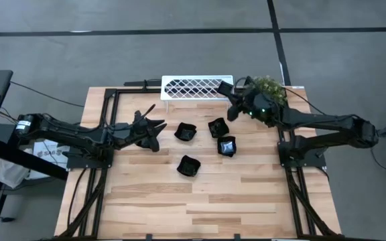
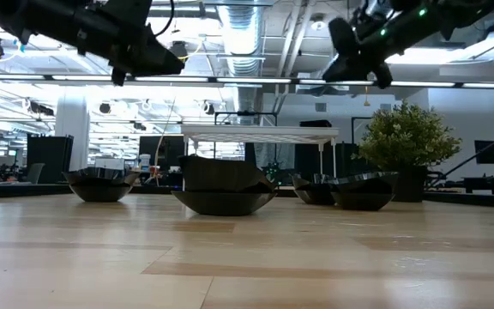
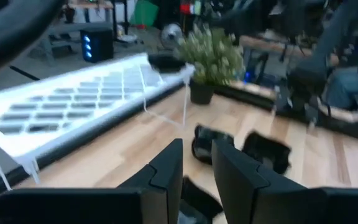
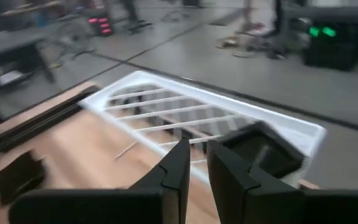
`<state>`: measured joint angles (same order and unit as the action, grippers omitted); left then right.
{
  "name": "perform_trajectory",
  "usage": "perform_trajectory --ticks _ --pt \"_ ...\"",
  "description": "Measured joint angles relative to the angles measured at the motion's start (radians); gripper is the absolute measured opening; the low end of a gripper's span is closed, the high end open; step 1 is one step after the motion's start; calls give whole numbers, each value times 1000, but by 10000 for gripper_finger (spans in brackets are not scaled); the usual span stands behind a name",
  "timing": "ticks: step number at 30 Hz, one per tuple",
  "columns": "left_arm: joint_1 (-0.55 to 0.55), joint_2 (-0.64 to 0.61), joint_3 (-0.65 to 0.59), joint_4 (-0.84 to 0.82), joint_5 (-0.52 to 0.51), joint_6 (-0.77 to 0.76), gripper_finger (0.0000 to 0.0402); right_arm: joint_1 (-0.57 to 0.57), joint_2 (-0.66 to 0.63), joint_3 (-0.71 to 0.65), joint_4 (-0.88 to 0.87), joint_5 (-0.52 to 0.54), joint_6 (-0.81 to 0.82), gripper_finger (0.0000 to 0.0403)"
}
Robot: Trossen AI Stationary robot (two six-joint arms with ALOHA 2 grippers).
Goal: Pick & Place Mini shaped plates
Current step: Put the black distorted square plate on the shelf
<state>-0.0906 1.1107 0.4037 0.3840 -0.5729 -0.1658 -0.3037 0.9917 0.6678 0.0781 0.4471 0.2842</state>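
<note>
- While both arms hang above the worktop, the next pick looks to turn on which claw is nearer a loose plate. Four of the mini shaped plates lie in a cluster at the middle of the boards, between the two arms.
- The left claw hovers at the cluster's 9 o'clock side, its fingers apart with nothing between them. The nearest plate lies straight off at its 3 o'clock, close by but not touching.
- The right claw is up by the white rack, at the rack's 3 o'clock end. Its fingers stand a narrow gap apart and hold nothing.
- A fifth plate already rests on that end of the rack, just ahead of the right claw's tips.
- From the right claw, the closest loose plate lies at about 7 o'clock, with another plate past it at 6 o'clock.
- The last plate sits at the cluster's 6 o'clock edge, nearer the left claw.
- These dishes are squarish, so no long axis sets the approach.
- My reading is that the left claw is better placed for the next pick.
</note>
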Motion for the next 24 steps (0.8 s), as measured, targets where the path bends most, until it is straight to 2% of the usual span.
perform_trajectory --ticks 9,14,20,24 --pt "1 0 -47 -1 62 0 88 250 -24 -8 -13 1 -100 51" --pt "1 0 -47 5 174 0 88 372 -22 -66 12 2 -103 51" --pt "0 4 -47 15 338 1 88 533 -22 -111 -53 -3 -135 51" --pt "0 11 -46 20 391 3 88 627 -21 -136 -66 -4 -92 51"
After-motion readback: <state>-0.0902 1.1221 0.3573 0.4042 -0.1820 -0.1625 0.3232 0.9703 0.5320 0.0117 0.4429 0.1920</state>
